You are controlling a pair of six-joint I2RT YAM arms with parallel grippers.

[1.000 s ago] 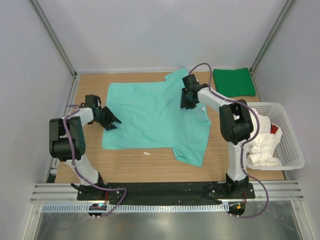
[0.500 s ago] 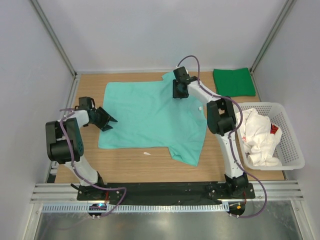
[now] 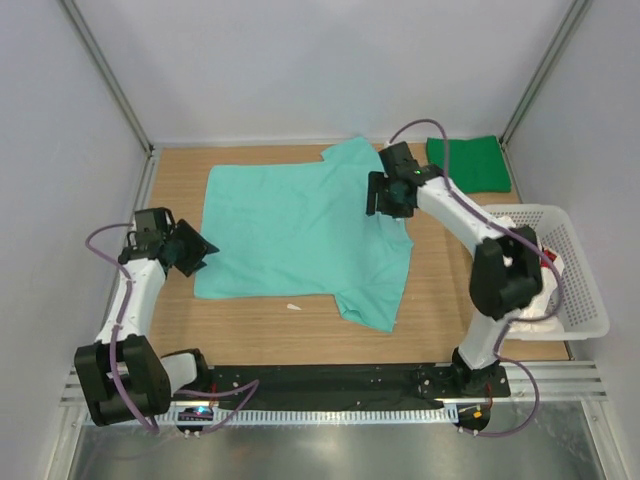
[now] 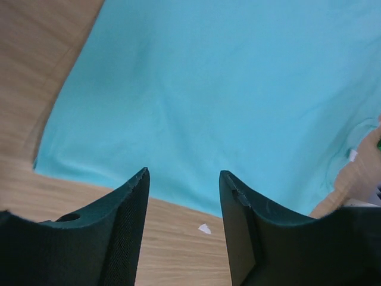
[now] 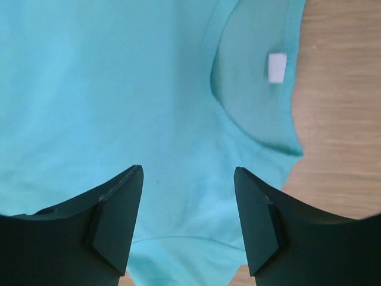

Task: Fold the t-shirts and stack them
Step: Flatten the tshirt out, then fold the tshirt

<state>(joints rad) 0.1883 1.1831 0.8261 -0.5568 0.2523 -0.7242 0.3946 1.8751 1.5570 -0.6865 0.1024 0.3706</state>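
Mint t-shirt (image 3: 300, 235) under right gripper (image 5: 187, 170), ahead of left gripper (image 4: 183, 176), both wide and empty; shallow pinches may bunch it.

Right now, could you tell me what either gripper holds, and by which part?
Nothing is held: the left gripper and the right gripper are both open and empty.
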